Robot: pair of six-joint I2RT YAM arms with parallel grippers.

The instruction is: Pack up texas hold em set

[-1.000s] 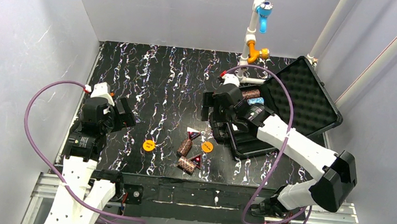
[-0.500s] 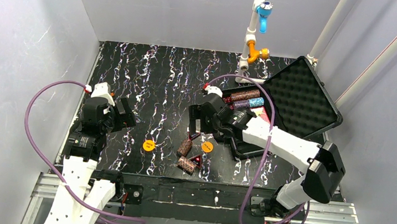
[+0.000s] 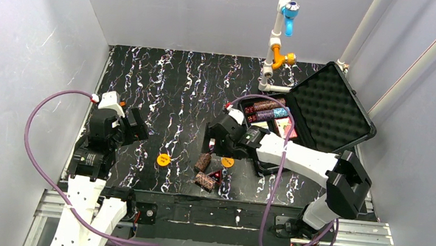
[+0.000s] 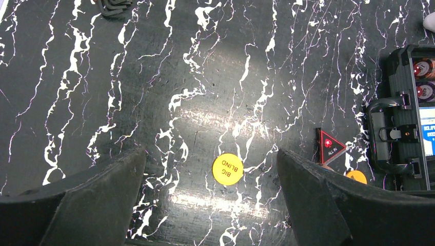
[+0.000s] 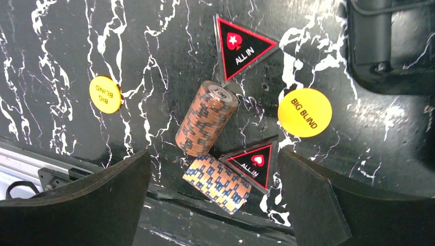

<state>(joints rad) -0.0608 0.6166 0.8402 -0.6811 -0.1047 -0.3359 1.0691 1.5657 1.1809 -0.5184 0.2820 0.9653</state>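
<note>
The right gripper point(image 5: 213, 161) hung released, jaws wide and grasping nothing, straight above a brown chip roll point(image 5: 206, 119) lying on the marbled table point(image 5: 61, 46). Back toward its wrist lay an orange-patterned chip roll point(image 5: 218, 183), touching a near triangle marker point(image 5: 252, 163) printed "ALL IN". A far triangle marker point(image 5: 241, 45) lay ahead of the fingertips, one tip tucked behind the brown roll's end. An orange disc point(image 5: 304, 112) sat just ahead of the finger on the case side. A second orange disc point(image 5: 104, 94) sat ahead of the other finger. From that wrist the case point(image 5: 384, 41) showed only as a handle and an edge, cut off at the frame's corner.

The left gripper point(image 4: 210, 154) was also spread wide and empty, well apart from the pile, with the second disc just ahead between its fingers. One of its fingers hid half of the other disc and a corner of one triangle.

From above, the case stood open with its foam lid point(image 3: 327, 104) raised. Rolls and decks lay inside but were too small to tell apart, and the right arm covered the near part of the base.
</note>
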